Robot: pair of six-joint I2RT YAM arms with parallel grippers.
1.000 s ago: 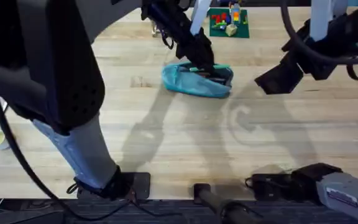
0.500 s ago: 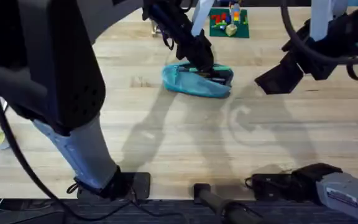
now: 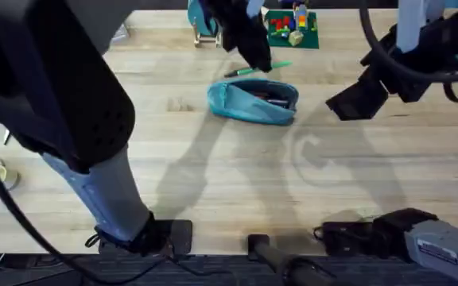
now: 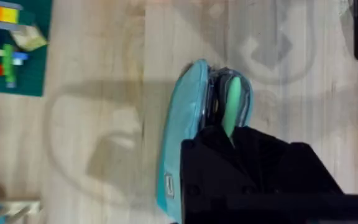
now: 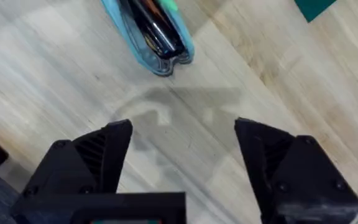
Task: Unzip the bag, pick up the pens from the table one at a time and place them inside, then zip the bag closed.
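Seemingly light, stiff and slippery, the green pen hangs in the left gripper, pinched at mid-shaft just beyond the soft, floppy open bag mid-table, while the right gripper hovers wide apart, empty.

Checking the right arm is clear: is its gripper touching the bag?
Apart. In the right wrist view, bare table lies between the open right gripper and the bag.

I'm working a robot lab bench: a wooden table, arm bases clamped at its edge, toy bricks as props.
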